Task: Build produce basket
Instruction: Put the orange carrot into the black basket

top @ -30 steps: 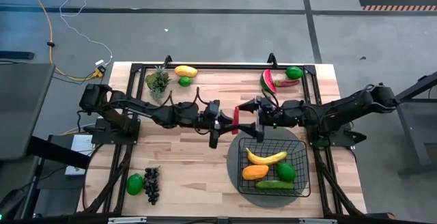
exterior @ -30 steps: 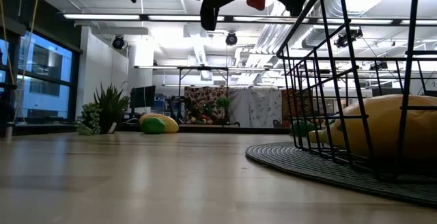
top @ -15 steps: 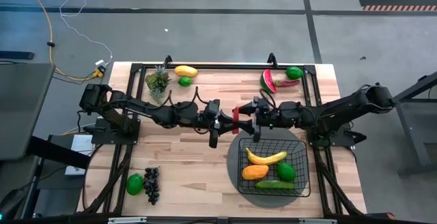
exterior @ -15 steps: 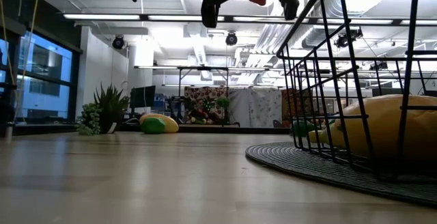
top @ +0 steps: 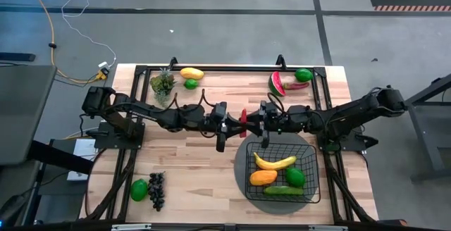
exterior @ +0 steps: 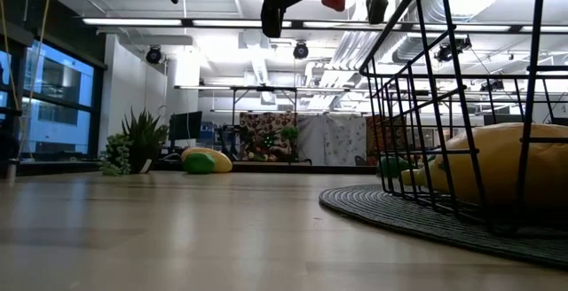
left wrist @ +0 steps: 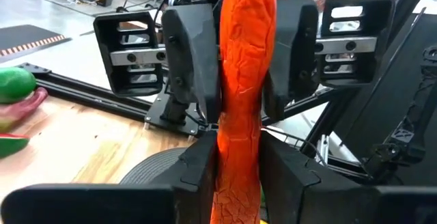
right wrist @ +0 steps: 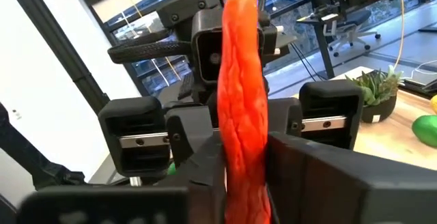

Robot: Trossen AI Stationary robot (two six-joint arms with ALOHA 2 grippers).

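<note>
So far the basket on the table holds a banana, mango, lime and cucumber; grapes, watermelon and others remain outside. Both hands, left and right, clamp the chili above the basket's edge.

Red wrinkled chili; black wire basket on a grey mat; yellow banana; pale wood-grain counter
</note>
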